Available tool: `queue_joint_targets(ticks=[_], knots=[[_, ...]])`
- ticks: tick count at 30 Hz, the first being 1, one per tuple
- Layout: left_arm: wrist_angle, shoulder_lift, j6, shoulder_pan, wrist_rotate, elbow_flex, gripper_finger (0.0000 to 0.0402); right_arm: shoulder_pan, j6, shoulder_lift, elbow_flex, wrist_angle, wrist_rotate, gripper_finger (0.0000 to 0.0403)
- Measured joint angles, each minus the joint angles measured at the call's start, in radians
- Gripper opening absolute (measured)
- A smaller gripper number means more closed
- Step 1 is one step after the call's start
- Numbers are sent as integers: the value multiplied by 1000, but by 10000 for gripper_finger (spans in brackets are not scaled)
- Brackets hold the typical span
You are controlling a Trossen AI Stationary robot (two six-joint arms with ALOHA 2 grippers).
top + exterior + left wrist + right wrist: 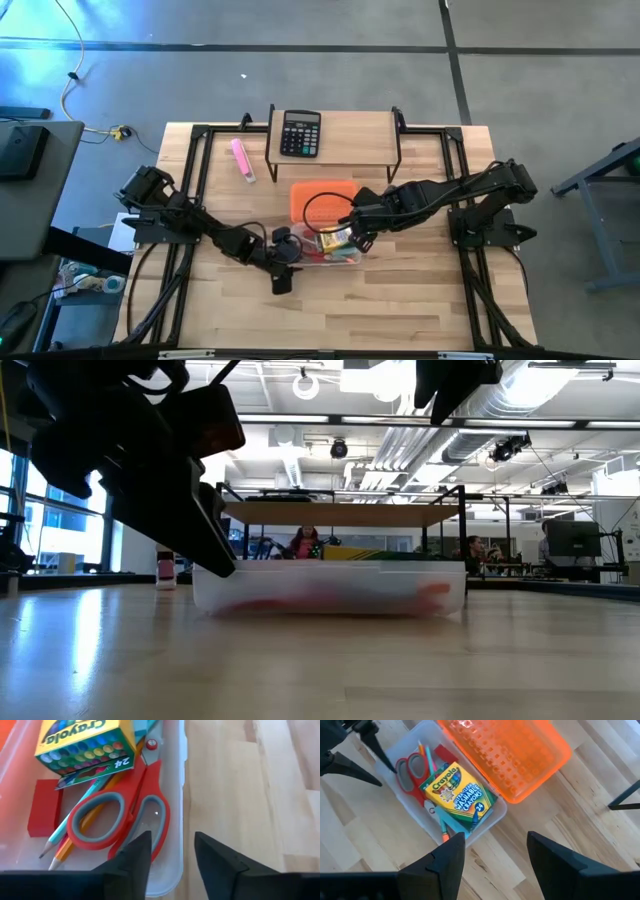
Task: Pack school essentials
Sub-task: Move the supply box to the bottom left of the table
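Table top seen from above. Left gripper (281, 272) sits low at the near left end of the clear box (172, 810), its jaws spread with the box's rim between them, gripping nothing. The box holds red-handled scissors (120, 815), pencils (75, 832), a red eraser (44, 814) and a yellow crayon pack (459, 794) lying on top. An orange lid (505, 752) lies open, touching the box's far side. Right gripper (352, 238) hangs above the box's right end, jaws spread and empty. A pink bottle (242, 159) and a black calculator (300, 132), the latter on a wooden shelf (345, 135), stand farther back.
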Motion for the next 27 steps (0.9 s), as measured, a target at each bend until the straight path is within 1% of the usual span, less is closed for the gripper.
queue_joint_targets(ticks=[6,12,22,27], knots=[[1,0,-1,-38,14,0,88,0,0,0,0,-3,0,204],[1,0,-1,-97,44,0,59,0,0,0,0,-3,0,204],[-12,0,-6,-211,79,0,38,0,0,0,0,-3,0,204],[-44,0,-69,-255,80,0,38,0,0,0,0,-3,0,204]])
